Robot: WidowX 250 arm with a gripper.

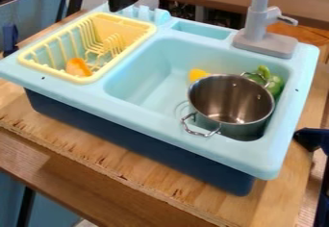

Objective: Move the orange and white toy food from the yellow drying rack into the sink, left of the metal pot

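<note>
Black metal-and-plastic pincer (121,5), open or closed I cannot tell, hangs near the yellow plastic rack (122,54); open room lies left of the silver metal pot (221,98), inside the light-blue basin's edges.

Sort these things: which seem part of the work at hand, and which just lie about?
Likely in use, being nearest the gripper: yellow rack, orange object inside.

Apparently just lying about: metal pot, green pepper, yellow object, all in the sink.

One each of sink (147,114), rack (56,73), faucet (258,21), pot (233,98), orange piece (78,67), yellow piece (198,74), and probably green pepper (276,84).
</note>
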